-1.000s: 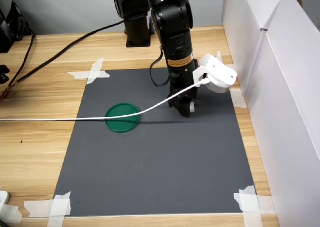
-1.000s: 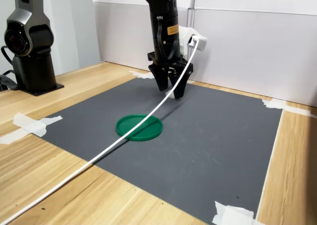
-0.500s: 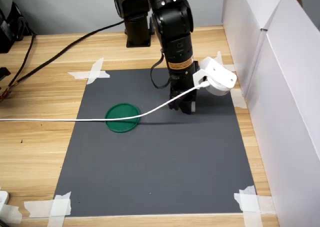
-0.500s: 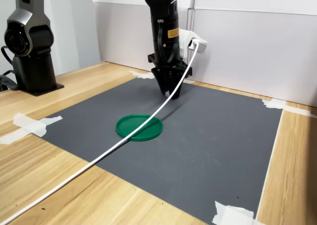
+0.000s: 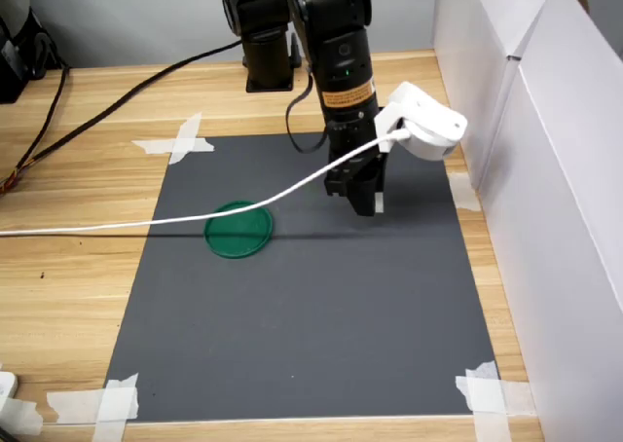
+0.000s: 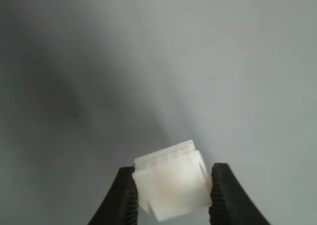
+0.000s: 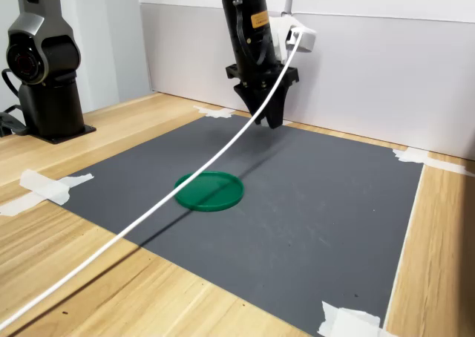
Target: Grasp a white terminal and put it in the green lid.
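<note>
The lid [image 5: 238, 230] lies on the mat [image 5: 311, 335], on the first exterior view's left of the gripper [image 5: 364, 201], which holds the terminal [image 6: 172, 186] above the mat.

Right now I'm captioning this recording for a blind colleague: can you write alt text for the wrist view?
A small white terminal, a ribbed, roughly cubic plastic block, is clamped between the two black fingertips of the gripper, one finger on each side. Behind it is only a plain, blurred grey mat, shadowed darker toward one side; the green lid is not in this view.
</note>
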Robot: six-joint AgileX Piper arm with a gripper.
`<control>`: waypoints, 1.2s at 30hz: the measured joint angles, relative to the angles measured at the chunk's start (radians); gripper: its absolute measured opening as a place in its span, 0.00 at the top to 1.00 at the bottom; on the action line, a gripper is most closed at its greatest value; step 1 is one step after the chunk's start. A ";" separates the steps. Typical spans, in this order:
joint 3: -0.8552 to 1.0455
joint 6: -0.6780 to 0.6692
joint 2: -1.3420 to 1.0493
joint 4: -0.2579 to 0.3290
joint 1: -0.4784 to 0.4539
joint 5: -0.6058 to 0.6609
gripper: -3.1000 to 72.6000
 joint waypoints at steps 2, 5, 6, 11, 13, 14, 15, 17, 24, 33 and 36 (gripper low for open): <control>-0.025 -0.001 -0.022 -0.001 -0.033 0.023 0.51; -0.064 -0.021 -0.046 -0.001 -0.090 0.072 0.51; -0.076 -0.033 -0.053 -0.001 -0.109 0.092 0.51; -0.109 -0.091 -0.069 0.003 -0.201 0.180 0.51; -0.112 -0.110 -0.072 0.003 -0.243 0.201 0.51; -0.112 -0.115 -0.072 0.003 -0.264 0.210 0.51; -0.112 -0.122 -0.072 0.003 -0.285 0.216 0.51; -0.112 -0.136 -0.072 0.003 -0.323 0.222 0.51; -0.091 -0.186 -0.072 0.017 -0.400 0.242 0.51; 0.045 -0.203 -0.068 -0.045 -0.418 0.193 0.51; 0.070 -0.181 -0.067 -0.081 -0.418 0.160 0.51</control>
